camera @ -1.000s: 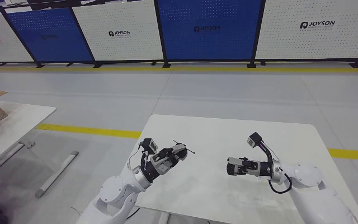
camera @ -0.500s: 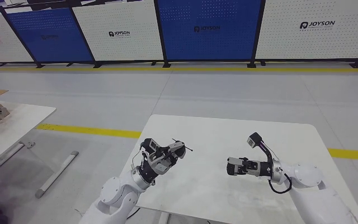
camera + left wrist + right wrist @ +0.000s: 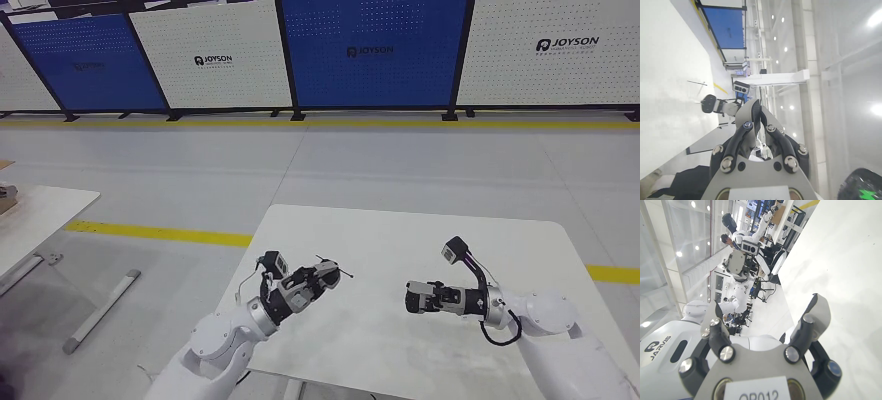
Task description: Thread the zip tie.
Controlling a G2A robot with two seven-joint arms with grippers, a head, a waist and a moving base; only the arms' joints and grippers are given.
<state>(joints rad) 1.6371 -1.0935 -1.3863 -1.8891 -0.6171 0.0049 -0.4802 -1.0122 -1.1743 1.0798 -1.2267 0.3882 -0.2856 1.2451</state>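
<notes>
The zip tie (image 3: pixel 334 265) is a thin, straight black strip, at the tip of the left tool (image 3: pixel 318 276). It sits well above the bench (image 3: pixel 420 240). It is gripped.

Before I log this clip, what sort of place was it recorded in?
Probably a robotics lab or test hall: blue and white partition panels and a yellow floor line beyond the white table, and another humanoid robot in the right wrist view.
</notes>
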